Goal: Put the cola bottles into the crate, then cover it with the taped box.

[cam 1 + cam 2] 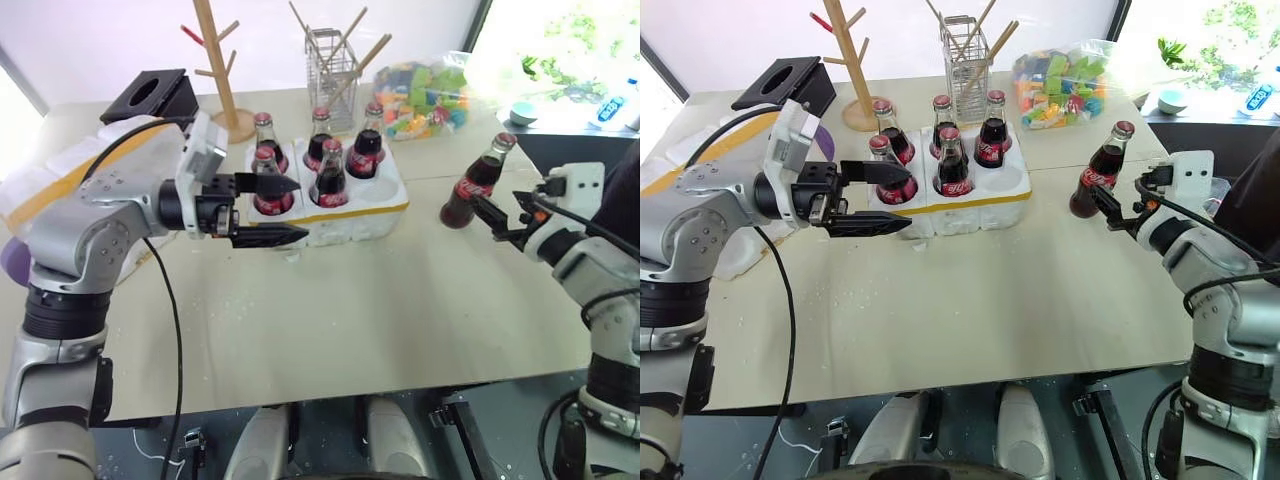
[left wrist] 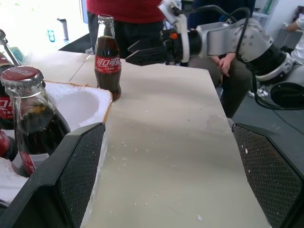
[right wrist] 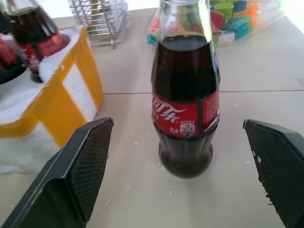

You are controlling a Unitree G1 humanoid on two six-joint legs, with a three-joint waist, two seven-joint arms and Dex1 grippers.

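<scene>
Before the right gripper (image 1: 500, 222), a cola bottle (image 1: 477, 182) stands.

1. The cola bottles (image 1: 331, 172) are seen to be of glossy clear glass, with smooth red labels and red metal caps (one stands alone (image 3: 186, 90) on the table).
2. The crate (image 1: 385, 205) is made of matt white styrofoam, grainy at its rim, and is banded with shiny yellow tape.
3. The table (image 1: 350, 310) is surfaced in a matt beige, speckled with white crumbs.
4. The fingers (image 3: 88, 164) are faced with black, finely cross-hatched pads.
5. A mug tree (image 1: 222, 70) of pale bare wood and a wire basket (image 1: 331, 62) of bright metal are set behind.
</scene>
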